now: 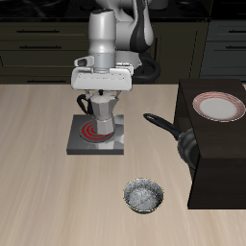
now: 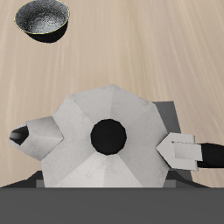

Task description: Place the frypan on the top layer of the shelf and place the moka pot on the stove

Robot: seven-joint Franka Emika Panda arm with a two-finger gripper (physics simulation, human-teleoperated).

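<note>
Small metal bowl (image 1: 144, 196) sits on the counter (image 1: 38, 183) near the stove (image 1: 96, 136), toward the front edge, apart from it. Shelf (image 1: 216, 163) beside the stove carries a plate (image 1: 220, 107) and the frypan (image 1: 186, 141). Moka pot (image 1: 100, 113) stands on the stove, directly under the end effector (image 1: 101, 88); grip state cannot tell.
</note>
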